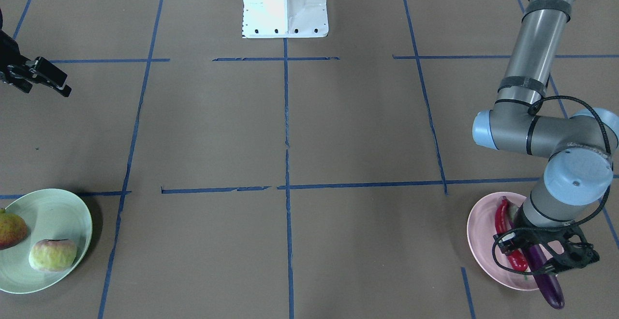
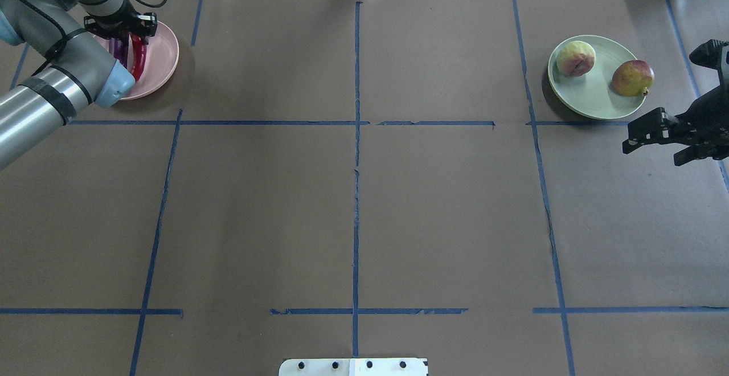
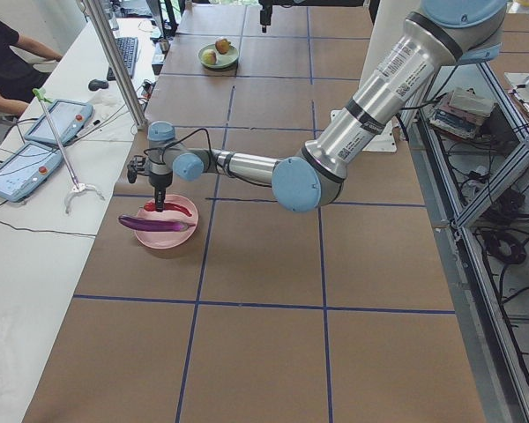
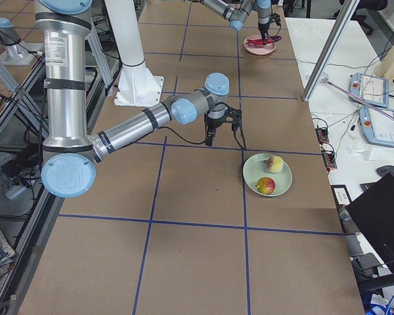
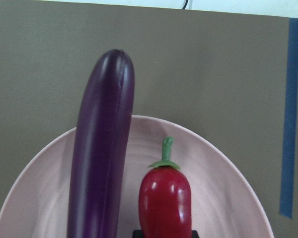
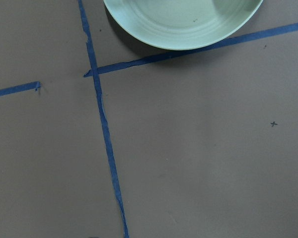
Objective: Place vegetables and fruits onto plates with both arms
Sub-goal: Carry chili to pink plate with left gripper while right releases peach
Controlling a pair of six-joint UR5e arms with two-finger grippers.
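1. The eggplant [image 1: 549,280] lies across the pink plate [image 1: 478,241] with its rounded tip hanging out past the rim. A nudge from the left claw [image 1: 537,256], which hangs right over it, could probably roll or tip it onto the bench [image 1: 290,140].
2. The chili pepper [image 5: 165,198] lies on the same plate, just beside the eggplant. If the left claw grips it while rising, the chili would come up off the plate, and it might drag the eggplant along.
3. The right claw [image 2: 649,152] is released and empty, near the mint plate [image 1: 89,222] but not over it. That plate holds the peach [image 1: 52,255] and the pomegranate [image 1: 10,229], so I see little risk there unless the arm swings back across the rim.
4. I cannot tell whether the left claw is clenched or released, because its own body and wrist cover the fingertips.
5. The front view's edge cuts off the pomegranate. The left arm hides the eggplant's middle. The right wrist view catches only part of the mint plate's rim.
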